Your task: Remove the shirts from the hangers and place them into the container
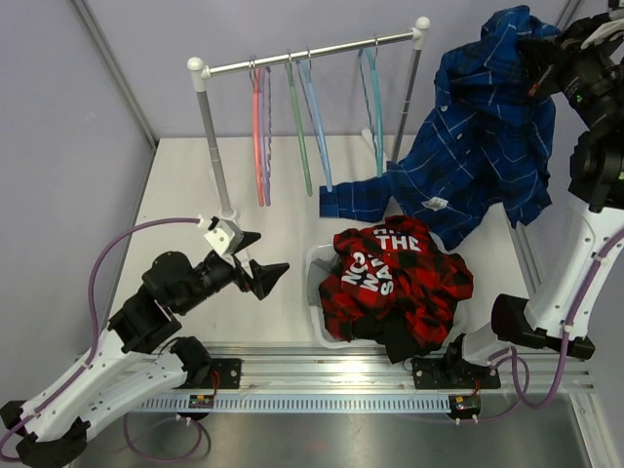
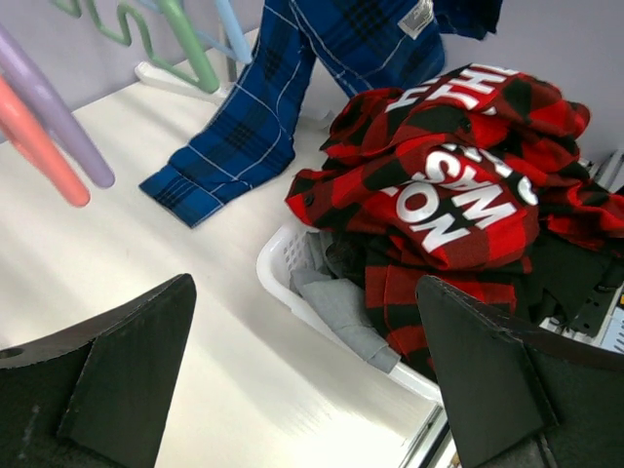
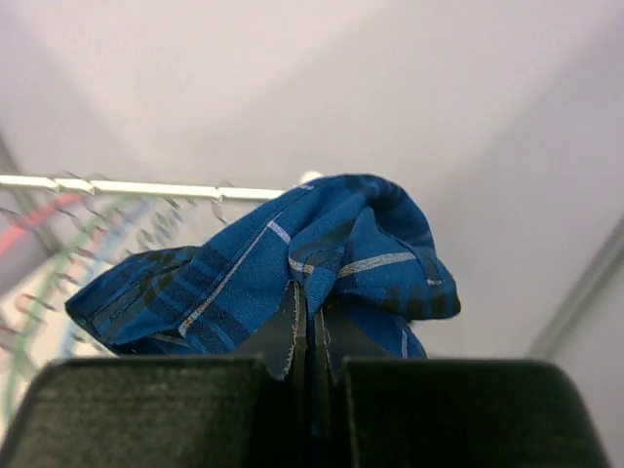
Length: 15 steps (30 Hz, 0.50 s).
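Top external: right jaws clamp blue plaid shirt [image 1: 487, 136]; left jaws wide near basket [image 1: 314, 292]; hangers [image 1: 297, 127] on rail [image 1: 312, 54].

Open room lies over the left part of the table [image 1: 185, 195], between its left edge and the basket [image 1: 314, 292]. The basket, by the near edge, is heaped above its rim with a red plaid shirt [image 1: 395, 278]. Behind it a blue shirt [image 1: 478, 146] hangs across the far right corner, one sleeve trailing onto the table. The rail [image 1: 312, 52] and its hangers [image 1: 299, 136] bar the far edge.
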Available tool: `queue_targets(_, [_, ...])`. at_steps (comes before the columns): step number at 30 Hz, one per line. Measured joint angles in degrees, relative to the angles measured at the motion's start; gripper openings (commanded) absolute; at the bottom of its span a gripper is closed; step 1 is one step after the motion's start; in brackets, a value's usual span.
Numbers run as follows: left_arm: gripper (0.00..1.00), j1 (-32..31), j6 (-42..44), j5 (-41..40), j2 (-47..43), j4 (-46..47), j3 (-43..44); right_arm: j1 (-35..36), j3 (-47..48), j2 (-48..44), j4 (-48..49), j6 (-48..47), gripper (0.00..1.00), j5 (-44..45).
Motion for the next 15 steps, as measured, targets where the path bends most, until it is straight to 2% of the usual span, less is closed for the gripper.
queue_targets(4, [0.99,0.0,0.76,3.06,1.99,2.43,1.38,0.0,9.77,1.92,3.82,8.31,0.0,-4.61])
queue_targets(7, [0.99,0.0,1.33,6.19,6.29,6.62,4.59,-0.04,16.41,3.91,10.49,17.35,0.0,-8.61])
queue_targets(12, [0.99,-0.31,0.33,12.79,19.19,18.4,13.49,-0.11,17.09,3.37,18.62,28.44,0.0,-15.06])
queue_targets(15, [0.99,-2.6,-0.09,15.39,28.52,24.74,18.95,-0.13,16.85,3.17,20.7,32.41,0.0,-17.57])
